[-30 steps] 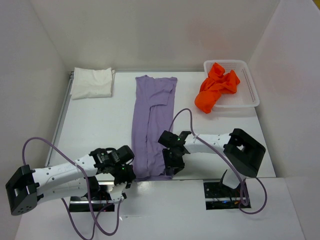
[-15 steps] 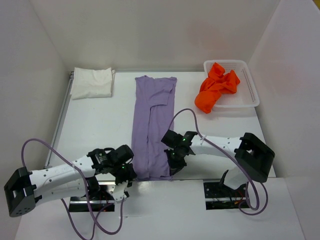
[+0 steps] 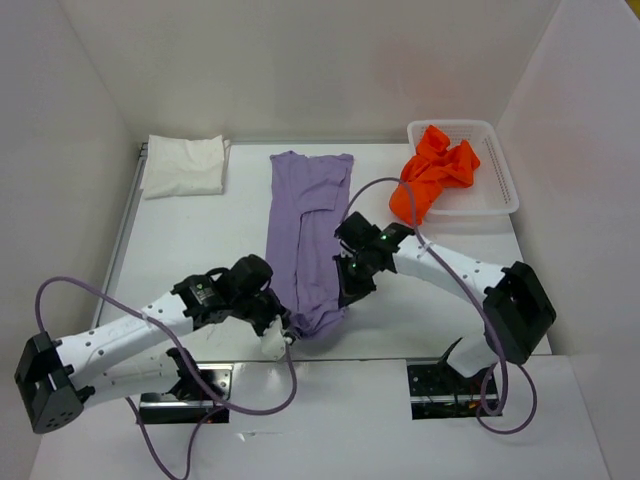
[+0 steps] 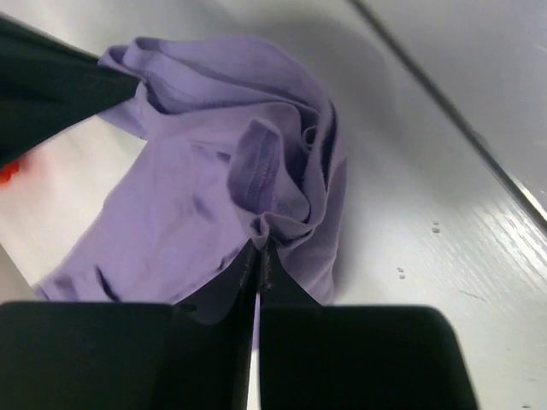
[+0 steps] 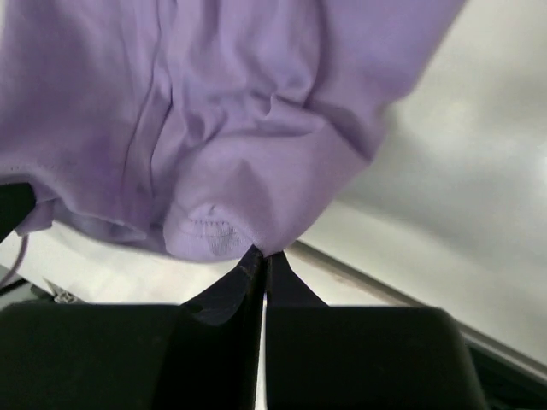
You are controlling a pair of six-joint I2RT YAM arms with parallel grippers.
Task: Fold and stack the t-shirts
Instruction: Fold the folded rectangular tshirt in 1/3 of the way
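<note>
A white table (image 3: 200, 240) sits enclosed by plain white walls (image 3: 300, 60) on three sides.

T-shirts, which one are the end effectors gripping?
The lavender t-shirt: left end effector and right end effector pinch its near end. The white t-shirt and orange t-shirt lie untouched.

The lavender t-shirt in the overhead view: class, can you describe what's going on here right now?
The left end effector and right end effector are each shut on the near hem of the lavender t-shirt, holding it bunched above the table. The white t-shirt lies folded at far left; the orange t-shirt sits crumpled, spilling over the basket.
</note>
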